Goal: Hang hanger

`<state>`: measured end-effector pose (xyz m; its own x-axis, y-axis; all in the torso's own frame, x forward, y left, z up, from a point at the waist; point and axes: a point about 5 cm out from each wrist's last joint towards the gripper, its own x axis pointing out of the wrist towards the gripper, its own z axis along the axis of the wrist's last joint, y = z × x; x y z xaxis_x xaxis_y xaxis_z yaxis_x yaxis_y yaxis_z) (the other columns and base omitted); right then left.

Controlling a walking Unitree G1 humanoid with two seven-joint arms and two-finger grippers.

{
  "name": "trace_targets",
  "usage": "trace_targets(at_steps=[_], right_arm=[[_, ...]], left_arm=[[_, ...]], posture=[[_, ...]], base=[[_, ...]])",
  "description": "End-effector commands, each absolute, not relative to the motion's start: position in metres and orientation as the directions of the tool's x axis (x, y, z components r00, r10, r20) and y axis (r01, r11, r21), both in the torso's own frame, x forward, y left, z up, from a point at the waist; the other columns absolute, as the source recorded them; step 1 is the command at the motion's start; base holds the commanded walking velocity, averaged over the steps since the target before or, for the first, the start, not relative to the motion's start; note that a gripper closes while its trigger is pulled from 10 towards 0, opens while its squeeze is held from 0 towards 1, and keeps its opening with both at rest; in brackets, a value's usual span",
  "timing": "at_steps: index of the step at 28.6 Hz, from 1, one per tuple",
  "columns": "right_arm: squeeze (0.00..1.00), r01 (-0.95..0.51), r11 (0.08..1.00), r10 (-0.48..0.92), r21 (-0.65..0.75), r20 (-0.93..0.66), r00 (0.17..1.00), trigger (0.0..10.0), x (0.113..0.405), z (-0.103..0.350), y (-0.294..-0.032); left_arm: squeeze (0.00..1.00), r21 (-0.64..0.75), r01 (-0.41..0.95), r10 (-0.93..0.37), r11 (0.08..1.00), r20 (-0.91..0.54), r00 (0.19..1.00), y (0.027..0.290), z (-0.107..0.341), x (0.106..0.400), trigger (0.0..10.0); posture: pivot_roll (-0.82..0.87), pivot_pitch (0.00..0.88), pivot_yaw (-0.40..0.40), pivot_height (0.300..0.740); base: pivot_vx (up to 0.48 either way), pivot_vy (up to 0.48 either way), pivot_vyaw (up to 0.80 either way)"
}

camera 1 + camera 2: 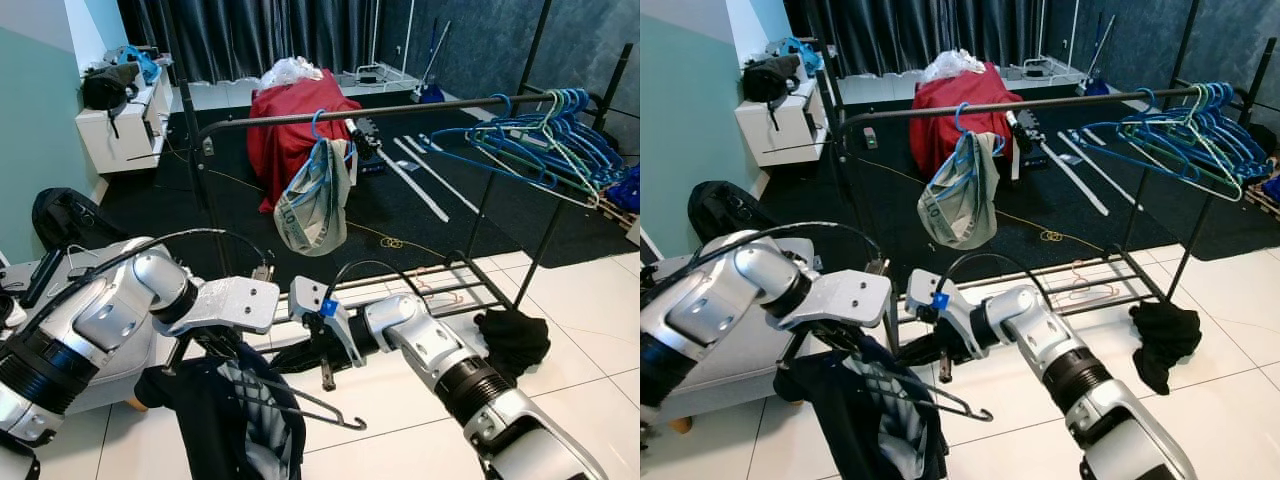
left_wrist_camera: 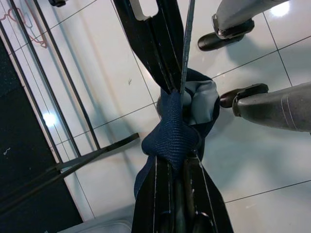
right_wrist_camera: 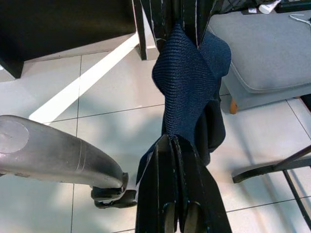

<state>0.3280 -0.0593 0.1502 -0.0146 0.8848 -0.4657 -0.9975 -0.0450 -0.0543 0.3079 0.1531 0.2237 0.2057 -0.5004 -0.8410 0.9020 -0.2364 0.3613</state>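
Low in front of me hangs a dark navy garment (image 1: 225, 420) draped on a black wire hanger (image 1: 312, 405), whose hook points toward my right. My left gripper (image 2: 172, 162) is shut on a bunched fold of the navy cloth (image 2: 170, 138). From the opposite side, my right gripper (image 3: 170, 141) is shut on the same fold (image 3: 187, 82). In the eye views both grippers meet just above the garment, left (image 1: 215, 348) and right (image 1: 295, 358). The dark clothes rail (image 1: 400, 108) runs across beyond them, higher up.
On the rail hang a grey-green garment on a blue hanger (image 1: 315, 200) and several blue hangers (image 1: 545, 140) at the right end. A black garment (image 1: 515, 335) lies on the tiles by the rack's base. A grey cushioned seat (image 3: 262, 58) stands to my left.
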Motion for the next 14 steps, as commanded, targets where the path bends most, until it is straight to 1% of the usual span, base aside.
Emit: trace_targets(at_steps=[1, 4, 5, 6, 14], right_arm=[[0.0, -0.997, -0.048, 0.892, -0.062, -0.453, -0.015, 0.0, 0.33, 0.155, -0.058], [0.0, -0.997, -0.001, 0.94, -0.079, -0.34, 0.026, 0.0, 0.333, 0.168, -0.057], [0.0, -0.997, -0.001, 0.94, -0.079, -0.34, 0.026, 0.0, 0.333, 0.168, -0.057], [0.0, -0.996, 0.027, 0.959, -0.087, -0.279, 0.05, 0.0, 0.334, 0.175, -0.058], [0.0, -0.995, 0.036, 0.967, -0.09, -0.247, 0.057, 0.0, 0.333, 0.177, -0.063]], left_arm=[[0.0, 0.389, 0.887, -0.494, -0.251, -0.839, 0.228, 0.15, 0.231, 0.309, 0.0], [0.0, 0.394, 0.884, -0.5, -0.25, -0.835, 0.23, 0.148, 0.232, 0.309, 0.0], [0.0, 0.394, 0.884, -0.5, -0.25, -0.835, 0.23, 0.148, 0.232, 0.309, 0.0], [0.0, 0.398, 0.882, -0.504, -0.251, -0.832, 0.232, 0.147, 0.232, 0.309, 0.0], [0.0, 0.415, 0.871, -0.507, -0.262, -0.827, 0.241, 0.145, 0.234, 0.31, 0.0]], posture=[[-0.06, 0.033, 0.014, 0.74], [-0.07, 0.032, 0.009, 0.74], [-0.07, 0.032, 0.009, 0.74], [-0.07, 0.032, 0.011, 0.74], [-0.08, 0.034, 0.013, 0.74]], base=[[0.0, 0.0, 0.0], [0.0, 0.0, 0.0], [0.0, 0.0, 0.0], [0.0, 0.0, 0.0], [0.0, 0.0, 0.0]])
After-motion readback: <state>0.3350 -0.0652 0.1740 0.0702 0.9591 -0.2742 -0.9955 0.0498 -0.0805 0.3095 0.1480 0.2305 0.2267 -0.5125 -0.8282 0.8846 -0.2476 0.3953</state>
